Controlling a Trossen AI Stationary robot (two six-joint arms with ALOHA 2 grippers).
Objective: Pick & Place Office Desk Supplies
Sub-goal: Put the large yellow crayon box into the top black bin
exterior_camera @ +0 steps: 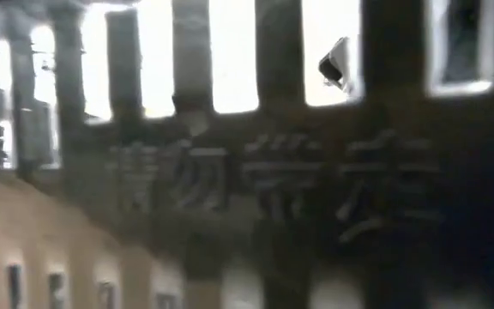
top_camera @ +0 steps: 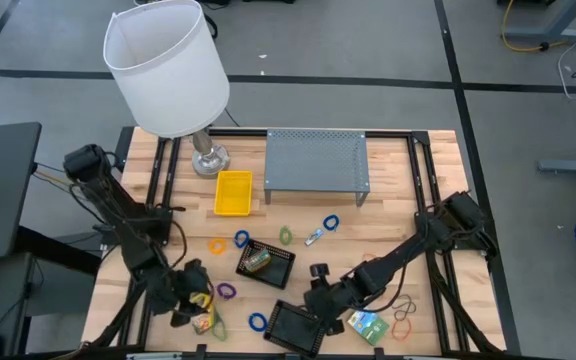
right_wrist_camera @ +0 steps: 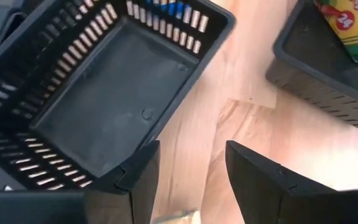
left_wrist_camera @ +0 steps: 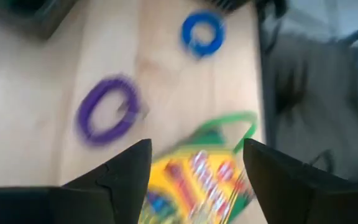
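Note:
A yellow-green crayon box [left_wrist_camera: 194,180] lies flat on the wood at the table's front left, with a green rubber band [left_wrist_camera: 232,124] at its side. My left gripper [top_camera: 196,297] hovers over it, open [left_wrist_camera: 196,155], one finger on either side of the box in the wrist view. A purple band [left_wrist_camera: 104,112] and a blue band [left_wrist_camera: 202,34] lie beyond. My right gripper [top_camera: 318,300] is open [right_wrist_camera: 191,162] over bare wood beside an empty black slotted basket [right_wrist_camera: 117,93]. A second black basket [top_camera: 265,262] holds a crayon box [right_wrist_camera: 353,25]. My right gripper has one finger [right_wrist_camera: 148,174] right beside the empty basket's corner [right_wrist_camera: 126,176]; I cannot tell whether it touches. Only bare wood lies between the two fingers. My left gripper touches nothing.
A lamp with a big white shade [top_camera: 168,65] stands at the far left, with a yellow bin [top_camera: 233,192] and a grey mesh shelf [top_camera: 316,160] behind the middle. A green and white package [top_camera: 366,325] and orange bands [top_camera: 403,325] lie front right. The basket's slotted wall [exterior_camera: 273,189] fills the low view.

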